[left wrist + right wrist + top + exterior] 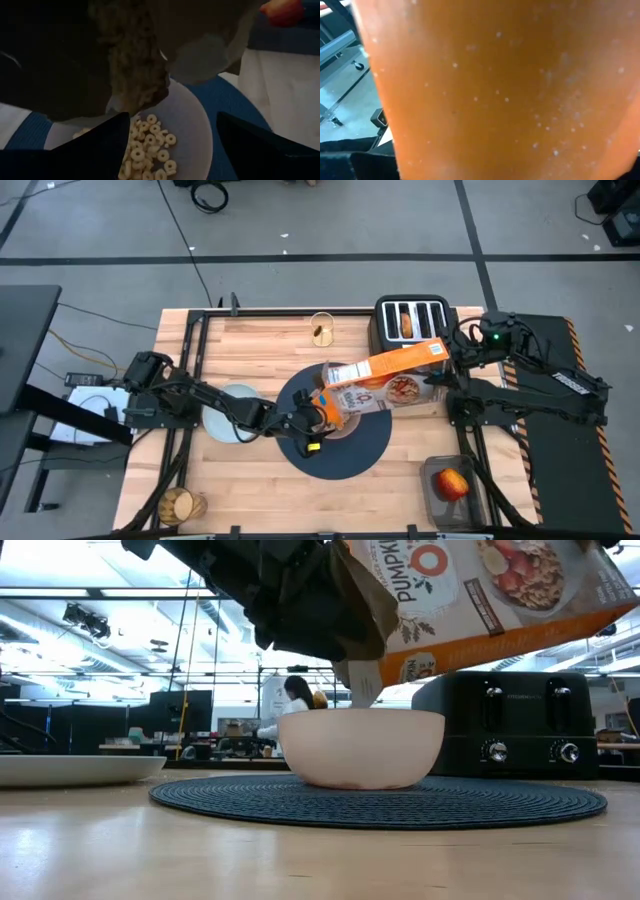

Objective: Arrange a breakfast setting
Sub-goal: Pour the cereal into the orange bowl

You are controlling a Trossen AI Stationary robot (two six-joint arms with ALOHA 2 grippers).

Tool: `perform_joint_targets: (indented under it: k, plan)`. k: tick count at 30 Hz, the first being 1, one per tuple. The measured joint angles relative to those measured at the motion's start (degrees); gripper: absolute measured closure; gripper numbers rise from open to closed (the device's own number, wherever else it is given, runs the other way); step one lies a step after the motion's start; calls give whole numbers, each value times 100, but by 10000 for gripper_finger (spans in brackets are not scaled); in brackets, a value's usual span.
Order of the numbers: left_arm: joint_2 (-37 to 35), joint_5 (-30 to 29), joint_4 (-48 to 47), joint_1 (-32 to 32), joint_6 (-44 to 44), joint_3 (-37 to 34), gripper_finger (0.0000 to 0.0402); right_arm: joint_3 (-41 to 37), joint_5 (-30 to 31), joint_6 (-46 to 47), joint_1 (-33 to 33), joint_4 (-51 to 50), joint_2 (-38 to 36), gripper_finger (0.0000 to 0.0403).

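Orange cereal box (395, 364) tipped over pinkish bowl (361, 747) on navy placemat (500, 802), cereal (150, 150) inside. Right gripper (447, 360) clamped on box base; left gripper (318, 412) open, at open top. Cardboard light, crushable: hold flat sides, squeeze gently.

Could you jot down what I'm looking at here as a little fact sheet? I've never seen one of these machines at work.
Activity: pouring cereal into pinkish bowl
Bowl location: on navy placemat
Cereal box: tilted, open end over the bowl
Right gripper: at the box's far end, by the toaster
Left gripper: at the box's open end
Plate: left of placemat
Apple: in a tray at the table's front right
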Motion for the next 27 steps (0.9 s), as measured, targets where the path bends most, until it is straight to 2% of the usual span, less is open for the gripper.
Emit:
perform_joint_targets:
  k: [5,10,18,24,27]
  plan:
    - [-88,-4,-26,-66,104,4,100,0,-26,-8,0,-13,-153,93]
    - [-462,-51,-468,-189,-41,0,100,0,-48,45,2,-40,-403,93]
    - [-941,-180,-540,-284,66,8,100,-143,-80,150,2,-189,-997,93]
    - [-1014,-221,-544,-281,-107,4,100,-153,-83,249,2,-268,-1488,93]
    - [-834,-223,-275,-274,-216,11,100,-153,-62,321,2,-438,-1563,93]
